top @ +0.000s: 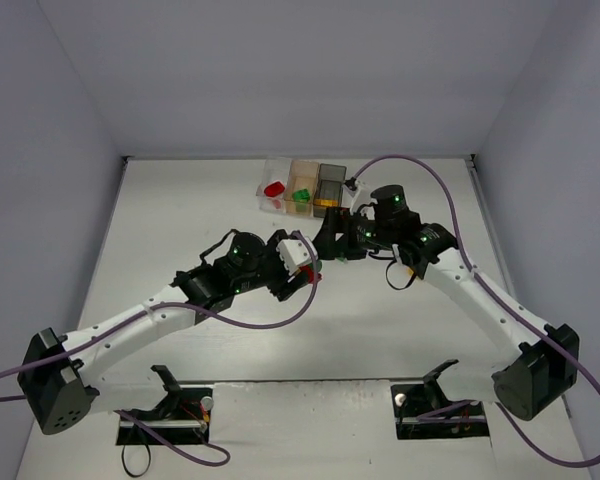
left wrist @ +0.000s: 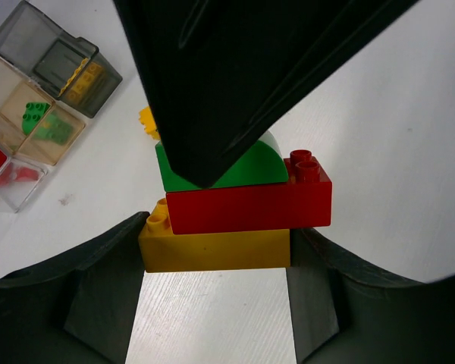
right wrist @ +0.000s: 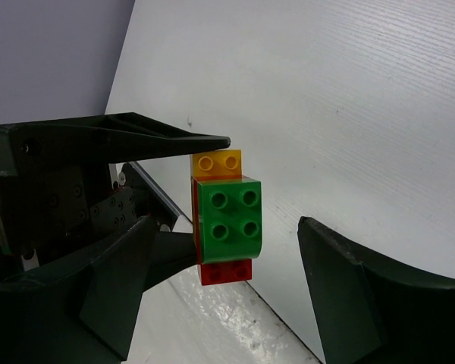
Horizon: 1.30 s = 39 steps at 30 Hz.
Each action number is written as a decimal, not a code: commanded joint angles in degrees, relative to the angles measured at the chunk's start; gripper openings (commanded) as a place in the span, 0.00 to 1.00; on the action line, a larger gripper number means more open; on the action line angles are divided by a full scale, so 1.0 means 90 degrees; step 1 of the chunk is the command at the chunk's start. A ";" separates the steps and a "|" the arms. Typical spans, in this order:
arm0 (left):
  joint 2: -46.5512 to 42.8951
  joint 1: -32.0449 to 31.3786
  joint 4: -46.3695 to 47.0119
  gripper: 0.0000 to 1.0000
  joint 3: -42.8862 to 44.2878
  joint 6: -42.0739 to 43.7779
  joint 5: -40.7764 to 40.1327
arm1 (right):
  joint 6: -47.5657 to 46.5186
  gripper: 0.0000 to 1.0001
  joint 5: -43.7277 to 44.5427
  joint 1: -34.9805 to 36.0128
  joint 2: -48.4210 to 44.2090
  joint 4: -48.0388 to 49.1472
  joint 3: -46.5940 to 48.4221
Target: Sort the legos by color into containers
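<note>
**A:** How far along are we?

**B:** Well along, I'd judge. Each of the three containers has colour in it, and the legos I can see outside them are one joined stack (left wrist: 235, 205) held in the air above the table (top: 180, 220), near the boxes, and some loose ones on the table.

**A:** Who has it?

**B:** My left gripper (left wrist: 218, 236) is clamped on the yellow brick (left wrist: 212, 250) at the bottom. A red brick (left wrist: 250, 201) sits on that and a green brick (right wrist: 227, 216) tops it. My right gripper (right wrist: 226, 226) straddles the green one with its fingers apart, not yet pinching (there's a clear gap on the far finger's side).

**A:** And the boxes?

**B:** They stand in a touching row at the back. The clear container (left wrist: 11, 189) holds red, the orange-tinted container (left wrist: 57, 144) holds green, and the smoky container (left wrist: 30, 42) holds yellow. I can't count the pieces from here.

**A:** What's left?

**B:** Pulling those three apart and dropping each into its matching box, and sorting the loose legos still on the table.
</note>
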 commanded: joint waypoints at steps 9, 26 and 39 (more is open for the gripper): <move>0.0060 -0.0057 0.0387 0.36 0.0464 0.0233 0.0138 | 0.0021 0.72 0.0082 0.0154 0.0198 0.0567 -0.0095; 0.0100 -0.0067 0.0660 0.36 0.0562 0.0213 0.0275 | 0.0012 0.61 -0.0114 0.0222 0.0169 0.0694 -0.0398; 0.0119 -0.0067 0.0699 0.35 0.0250 -0.0001 0.0304 | -0.0027 0.10 -0.0075 0.0222 -0.0037 0.0802 -0.0437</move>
